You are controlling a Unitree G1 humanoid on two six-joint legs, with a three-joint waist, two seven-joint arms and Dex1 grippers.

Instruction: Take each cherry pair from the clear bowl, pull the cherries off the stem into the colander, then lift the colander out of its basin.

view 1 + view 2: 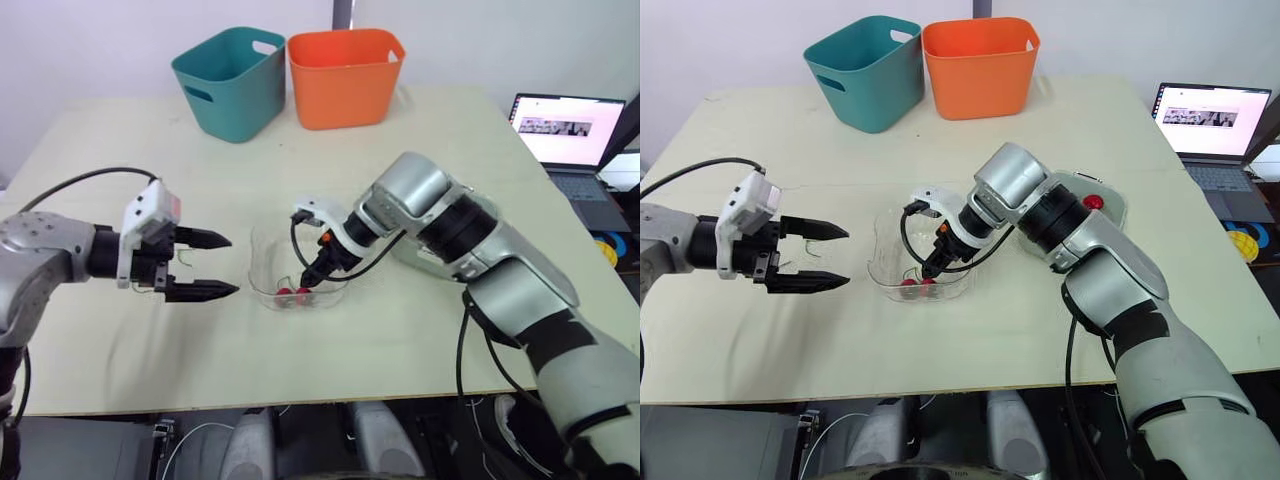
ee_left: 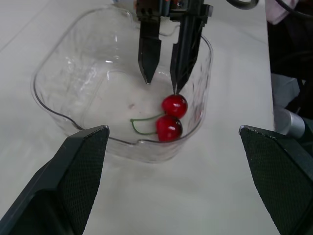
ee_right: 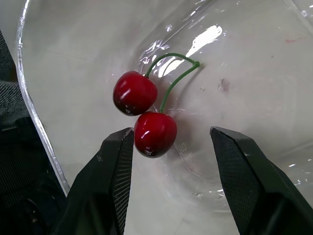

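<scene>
L gripper (image 1: 234, 265) hovers over the table (image 1: 120, 340) just left of the clear bowl (image 1: 262, 272) — jaws wide apart, empty. In the bowl lies one cherry pair (image 2: 169, 128), both cherries on their green stem, near the wall. R gripper (image 2: 162, 84) reaches down into the bowl, fingers spread, one tip right against a cherry — nothing gripped. Further right, the colander (image 1: 1118, 208) sits mostly hidden behind the R forearm, w/ one red cherry (image 1: 1094, 201) showing in it.
</scene>
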